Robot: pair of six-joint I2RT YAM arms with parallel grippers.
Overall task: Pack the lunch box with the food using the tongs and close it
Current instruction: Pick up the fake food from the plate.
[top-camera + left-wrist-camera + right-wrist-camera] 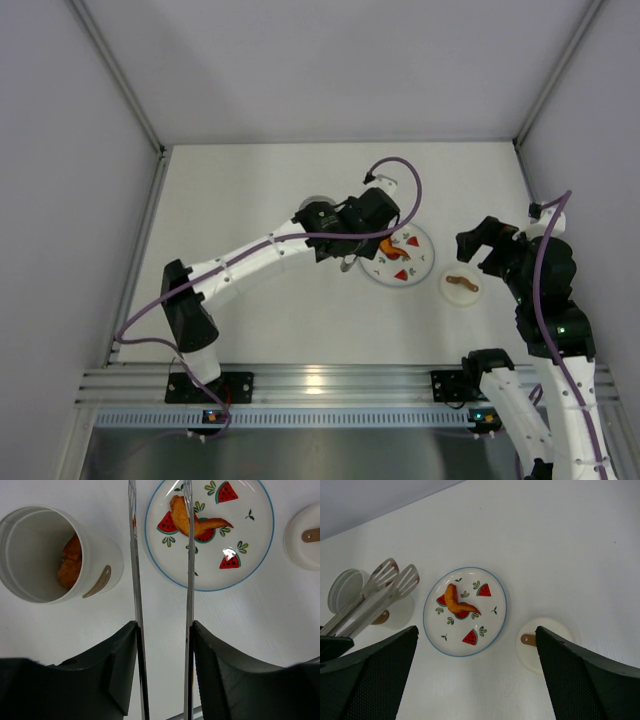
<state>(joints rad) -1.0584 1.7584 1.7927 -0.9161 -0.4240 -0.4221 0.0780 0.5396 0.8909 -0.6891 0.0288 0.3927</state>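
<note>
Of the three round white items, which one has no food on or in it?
The small lid right of the plate; the plate bears an orange piece, the lunch box holds pieces inside.

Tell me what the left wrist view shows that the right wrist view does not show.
Only the left wrist view: the inside of the cup, with orange food pieces in it, and, close up, the left gripper holding the tongs.
Only the right wrist view: the slotted tips of the tongs and the open right gripper.
Both: the plate with one orange piece on it, the cup's outside, the tongs and the lid.
</note>
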